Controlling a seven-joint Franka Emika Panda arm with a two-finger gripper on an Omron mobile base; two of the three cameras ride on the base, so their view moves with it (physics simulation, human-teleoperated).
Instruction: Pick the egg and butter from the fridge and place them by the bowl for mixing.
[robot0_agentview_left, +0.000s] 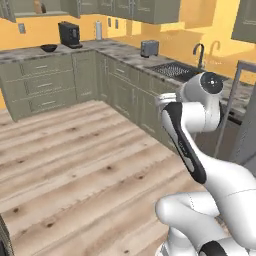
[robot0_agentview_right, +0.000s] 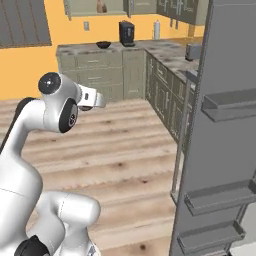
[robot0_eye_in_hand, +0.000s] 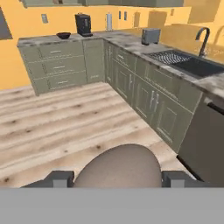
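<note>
While the egg sits large and brownish-tan at the bottom of the hand view, we see it lodged between the two dark fingertips, which press against its sides. So the gripper stands partly apart, clamped on the egg and carrying it above the wooden floor. Beyond it, we find the black bowl on the far counter, just beside the black boxy appliance. In the right base view, we see the fridge door standing open, its grey bins facing us.
</note>
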